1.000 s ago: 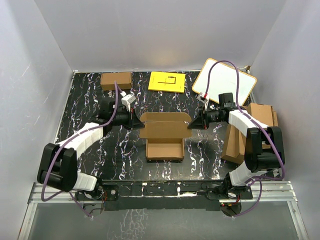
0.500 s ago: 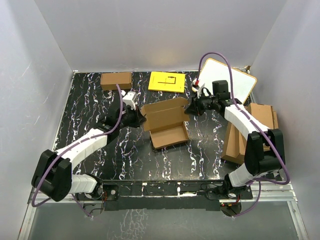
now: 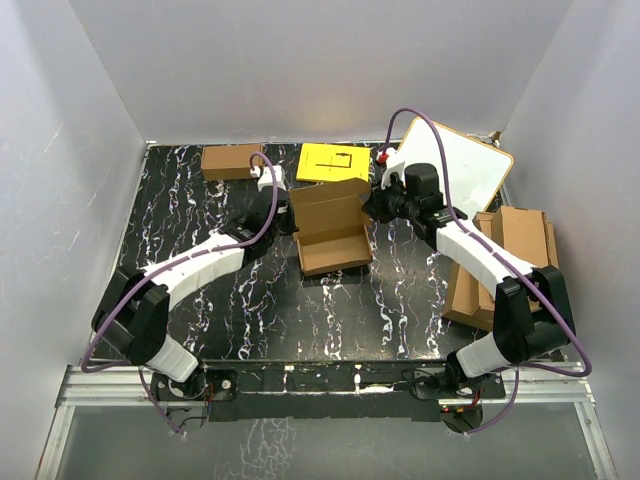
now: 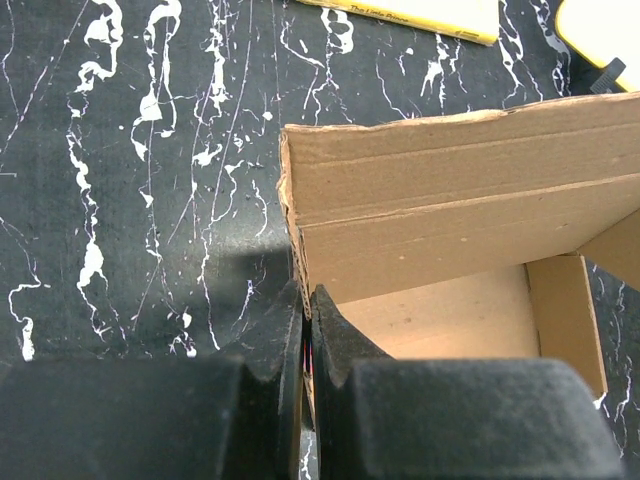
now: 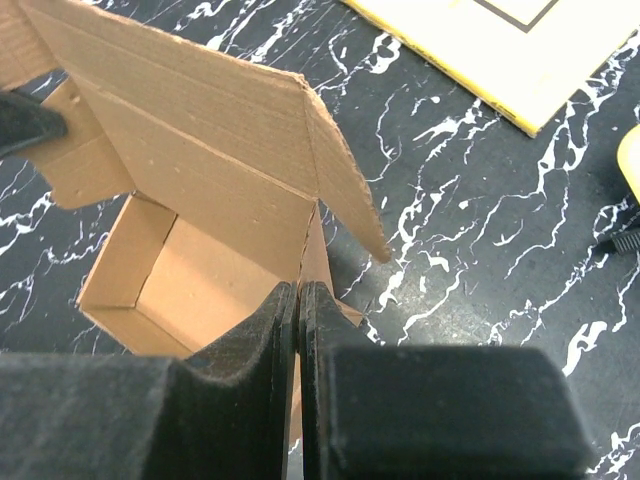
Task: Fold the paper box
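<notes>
Top external: paper box (image 3: 330,238) has shifted across the surface (image 3: 200,280) toward the yellow sheet (image 3: 333,163) and turned; its lid panel now stands upright. Left tool (image 3: 285,215) and right tool (image 3: 371,207) each pinch a box side edge. Lid fold likely under way.

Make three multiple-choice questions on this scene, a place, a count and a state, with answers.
1. Where is the flat yellow paper sheet relative to the open brown cardboard box? A) beyond it B) inside it C) under it
2. How many grippers are shut on the box? A) none B) one C) two
3. The box's lid flap is: A) flat on the table B) raised C) shut
Answers: 1 A, it lies toward the back wall; 2 C, left gripper and right gripper each pinch a side of it; 3 B, it stands up, leaving the box open.
</notes>
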Motion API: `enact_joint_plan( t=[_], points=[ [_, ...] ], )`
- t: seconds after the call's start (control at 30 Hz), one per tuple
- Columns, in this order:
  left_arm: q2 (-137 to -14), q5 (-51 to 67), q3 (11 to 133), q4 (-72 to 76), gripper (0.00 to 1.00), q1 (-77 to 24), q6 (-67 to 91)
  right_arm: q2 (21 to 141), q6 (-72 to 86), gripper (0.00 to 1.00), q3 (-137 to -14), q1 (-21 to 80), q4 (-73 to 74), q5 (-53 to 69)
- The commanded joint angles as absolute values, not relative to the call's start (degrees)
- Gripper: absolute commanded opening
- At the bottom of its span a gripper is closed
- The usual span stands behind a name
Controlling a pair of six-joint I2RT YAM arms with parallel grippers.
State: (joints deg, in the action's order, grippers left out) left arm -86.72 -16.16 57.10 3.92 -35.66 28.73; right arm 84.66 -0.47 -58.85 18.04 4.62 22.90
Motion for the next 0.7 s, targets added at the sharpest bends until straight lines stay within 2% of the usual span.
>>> enact_joint_plan(
  t=[0.0,0.33,0.67],
  points=[
    [-87.11,-20.24,59.83,6.46,0.00,-39.42,30.61,82.15,5.75,0.08,-56.55,21.17,-6.97,18.76],
    [-91.34,-28.09,61.76,15.37,0.00,-43.33,24.61,82.01,8.95,0.08,-49.53,22.41,-22.14,15.15],
    [-92.03,-31.55,57.35,26.82,0.00,-46.02,20.98,81.46,10.97,0.08,-39.10,22.35,-38.72,12.96]
  ],
)
